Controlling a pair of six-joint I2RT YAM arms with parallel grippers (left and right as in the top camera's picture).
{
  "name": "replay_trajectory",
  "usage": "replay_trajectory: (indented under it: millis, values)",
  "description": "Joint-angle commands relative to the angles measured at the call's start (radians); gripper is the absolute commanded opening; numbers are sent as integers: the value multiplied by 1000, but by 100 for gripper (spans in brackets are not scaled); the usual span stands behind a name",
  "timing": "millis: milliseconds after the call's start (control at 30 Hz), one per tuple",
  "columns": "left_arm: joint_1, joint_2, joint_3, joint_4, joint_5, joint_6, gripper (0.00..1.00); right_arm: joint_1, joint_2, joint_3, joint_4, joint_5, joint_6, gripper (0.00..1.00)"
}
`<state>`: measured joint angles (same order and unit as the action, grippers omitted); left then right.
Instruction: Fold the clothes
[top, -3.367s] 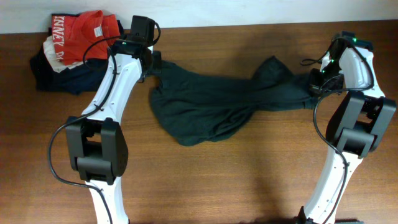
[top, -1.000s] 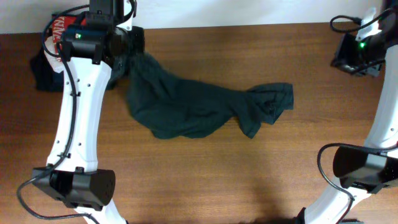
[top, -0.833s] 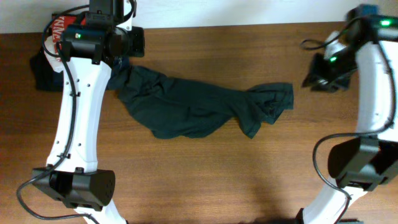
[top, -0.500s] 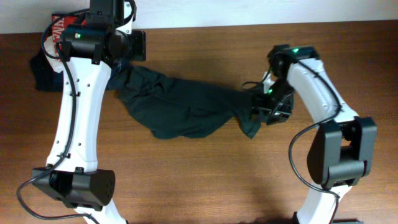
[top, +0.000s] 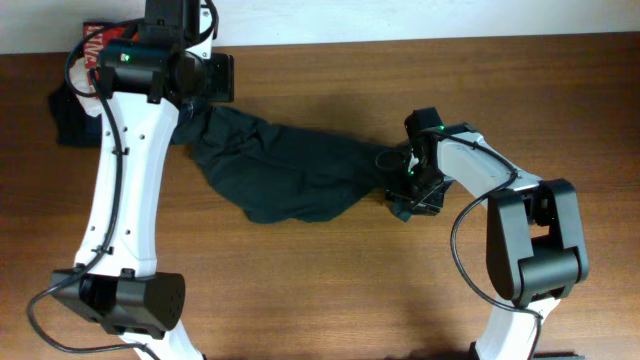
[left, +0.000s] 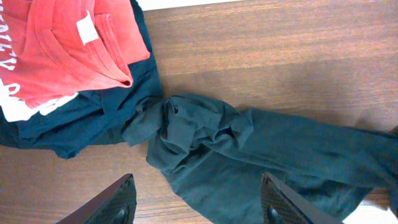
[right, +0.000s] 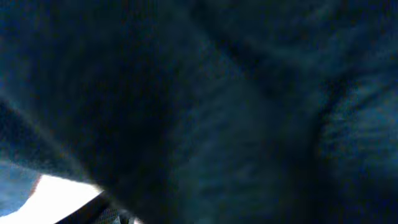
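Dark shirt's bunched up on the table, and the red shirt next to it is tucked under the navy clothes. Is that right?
No. The red shirt lies on top of the navy clothes, not under them, as the left wrist view shows. The dark shirt is bunched up on the table.

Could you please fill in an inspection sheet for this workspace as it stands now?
Surface: brown wooden table, no spills seen.
Job's things: dark T-shirt, crumpled, unfolded, lying stretched between the arms.
Clutter: red-orange shirt on top of navy garments at the far left, right beside the T-shirt's end.
Grippers: left gripper open above the T-shirt, holding nothing; right gripper pressed into the T-shirt's right end, jaws hidden.
Cables: left arm's cable runs along the arm; right arm's cable hangs in a loop.
Surroundings: pale wall beyond the table's far edge.
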<state>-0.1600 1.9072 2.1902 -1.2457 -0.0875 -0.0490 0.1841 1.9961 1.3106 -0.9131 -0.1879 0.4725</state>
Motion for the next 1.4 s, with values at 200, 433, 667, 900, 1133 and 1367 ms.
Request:
replay_trajectory:
  millis: [200,433,667,900,1133,1367]
  values:
    - [8,-15,13,-1,-15,2,63,6,-7,-11,-18,91,16,33]
    - [8,-15,13,-1,-14,1,64,-23,-8,15,-92,93,16,4]
    - [8,-15,13,-2,-14,2,72,-268,-22,435,-509,198,-26,4]
    - [8,79,13,0,115,2,83,-457,-37,874,-785,137,-200,4]
    - [9,351,13,76,390,79,98,-464,-43,881,-786,110,-208,4]
    - [66,460,15,146,466,-57,97,-464,-43,880,-786,110,-215,4]
